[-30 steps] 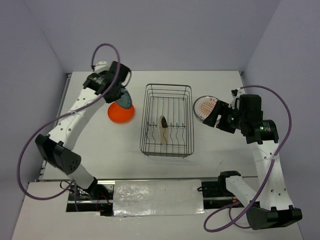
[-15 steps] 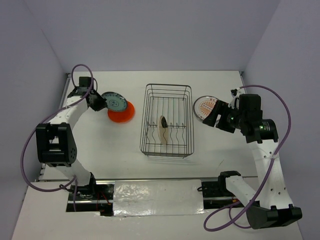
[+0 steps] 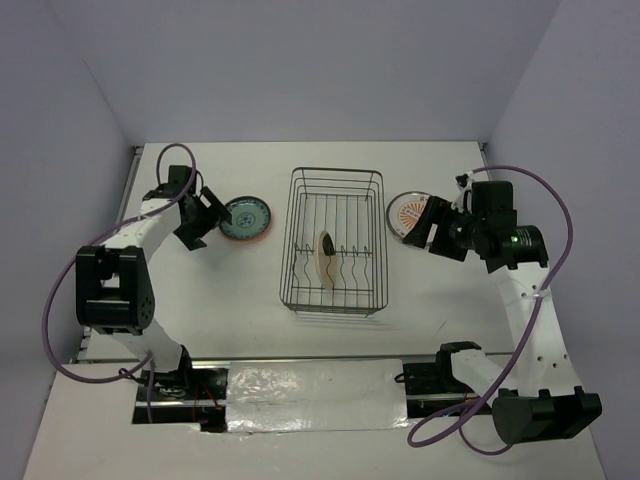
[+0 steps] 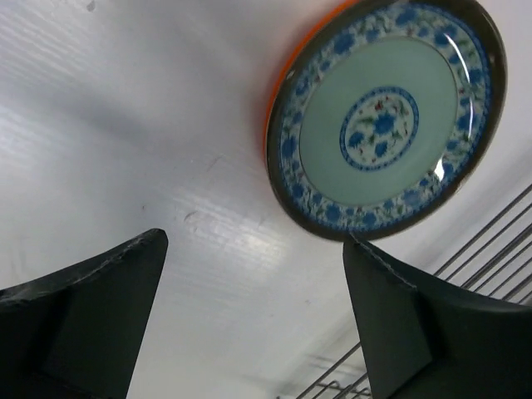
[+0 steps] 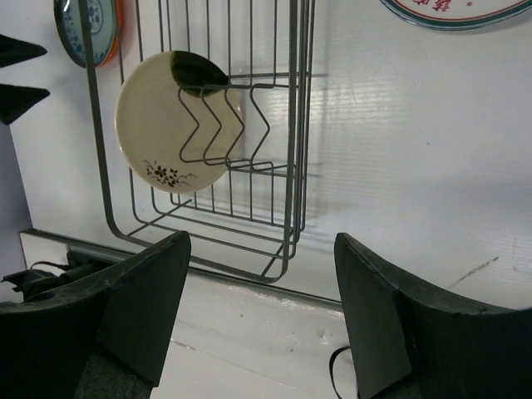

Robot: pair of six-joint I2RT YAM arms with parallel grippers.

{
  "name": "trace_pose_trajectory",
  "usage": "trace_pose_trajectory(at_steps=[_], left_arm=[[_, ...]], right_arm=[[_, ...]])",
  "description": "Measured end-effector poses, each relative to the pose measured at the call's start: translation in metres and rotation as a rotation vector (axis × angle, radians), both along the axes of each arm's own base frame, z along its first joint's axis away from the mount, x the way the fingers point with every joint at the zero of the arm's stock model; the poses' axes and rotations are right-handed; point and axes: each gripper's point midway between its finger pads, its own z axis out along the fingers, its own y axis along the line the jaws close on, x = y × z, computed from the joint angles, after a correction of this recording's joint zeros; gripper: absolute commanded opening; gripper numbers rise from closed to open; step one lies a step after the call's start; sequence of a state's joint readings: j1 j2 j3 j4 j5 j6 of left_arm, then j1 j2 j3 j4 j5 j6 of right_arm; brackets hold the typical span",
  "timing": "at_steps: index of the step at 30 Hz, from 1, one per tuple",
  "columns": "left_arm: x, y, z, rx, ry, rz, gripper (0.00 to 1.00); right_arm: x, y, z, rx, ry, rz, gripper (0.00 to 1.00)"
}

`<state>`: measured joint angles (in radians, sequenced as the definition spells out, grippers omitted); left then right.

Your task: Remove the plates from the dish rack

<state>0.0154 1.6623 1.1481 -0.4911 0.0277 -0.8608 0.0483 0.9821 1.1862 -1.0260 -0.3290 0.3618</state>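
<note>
Plates are seen in three places: one is left in the dish rack [image 3: 336, 171] and three lie outside it on the white table [image 3: 230, 300]. A cream plate [image 3: 322, 268] is stood on edge among the prong dividers [image 3: 352, 252] on the base of the rack. In the right wrist view the cream plate [image 5: 162, 141] is shown with a dark patch at its upper rim and a small dark floral mark lower down, and the zigzag prongs cross in front of it. To the left of the rack, and apart from it, a blue-patterned plate [image 3: 245, 217] with a pale green well is laid face up on an orange plate [image 3: 262, 233], of which only a crescent of rim is exposed. To the right of the rack an orange-centred plate [image 3: 408, 215] is laid flat on the table, near the rack's far right corner. The left gripper [image 3: 200, 220] is held just left of the stacked pair with its fingers spread wide and nothing between them; in the left wrist view the stack is seen beyond the fingertips, not between them. The right gripper [image 3: 430, 228] is held beside the orange-centred plate, overlapping its right edge in the top view, and its fingers are likewise parted wide and empty
</note>
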Motion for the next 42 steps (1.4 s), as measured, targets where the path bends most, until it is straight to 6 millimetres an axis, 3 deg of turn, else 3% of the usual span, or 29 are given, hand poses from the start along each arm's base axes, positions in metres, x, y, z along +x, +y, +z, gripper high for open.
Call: trace_pose_trajectory(at_steps=[3, 5, 8, 9, 10, 12, 14, 15, 19, 23, 26, 30, 39, 42], left_arm=[[-0.005, -0.010, 0.023, 0.073, -0.009, -0.060, 1.00], [0.001, -0.027, 0.057, 0.166, -0.060, -0.133, 1.00], [0.016, -0.085, 0.126, 0.267, -0.243, -0.277, 0.95], [0.015, -0.100, 0.145, 0.287, -0.291, -0.308, 0.91], [0.008, -0.129, 0.167, 0.284, -0.356, -0.371, 0.88], [-0.013, -0.167, 0.193, 0.299, -0.414, -0.459, 0.84], [-0.033, -0.190, 0.200, 0.320, -0.424, -0.520, 0.83], [-0.042, -0.199, 0.198, 0.338, -0.413, -0.550, 0.77], [-0.065, -0.227, 0.170, 0.412, -0.338, -0.632, 0.72], [-0.084, -0.249, 0.128, 0.463, -0.233, -0.713, 0.71], [-0.094, -0.260, 0.108, 0.472, -0.195, -0.741, 0.69], [-0.103, -0.260, 0.089, 0.482, -0.146, -0.743, 0.59], [-0.101, -0.260, 0.050, 0.524, -0.065, -0.712, 0.39], [-0.100, -0.261, 0.042, 0.526, -0.051, -0.694, 0.24]], right_arm=[[0.006, 0.000, -0.002, 0.000, 0.003, -0.001, 0.77], [0.010, 0.000, -0.003, 0.001, 0.006, -0.003, 0.77], [0.014, -0.001, -0.004, -0.008, 0.010, -0.010, 0.77], [0.015, -0.002, -0.005, -0.012, 0.012, -0.013, 0.77], [0.016, -0.003, -0.005, -0.017, 0.012, -0.017, 0.77], [0.017, -0.005, -0.004, -0.029, 0.008, -0.024, 0.77], [0.018, -0.008, -0.001, -0.043, 0.001, -0.035, 0.77], [0.018, -0.010, 0.001, -0.051, -0.002, -0.041, 0.77], [0.016, -0.017, 0.003, -0.083, -0.009, -0.070, 0.77], [0.010, -0.021, 0.005, -0.103, -0.015, -0.083, 0.77], [0.006, -0.022, 0.008, -0.105, -0.034, -0.082, 0.77], [0.000, -0.022, 0.009, -0.103, -0.048, -0.079, 0.77], [-0.006, -0.021, 0.007, -0.096, -0.050, -0.072, 0.77], [-0.006, -0.020, 0.007, -0.092, -0.048, -0.068, 0.77]])
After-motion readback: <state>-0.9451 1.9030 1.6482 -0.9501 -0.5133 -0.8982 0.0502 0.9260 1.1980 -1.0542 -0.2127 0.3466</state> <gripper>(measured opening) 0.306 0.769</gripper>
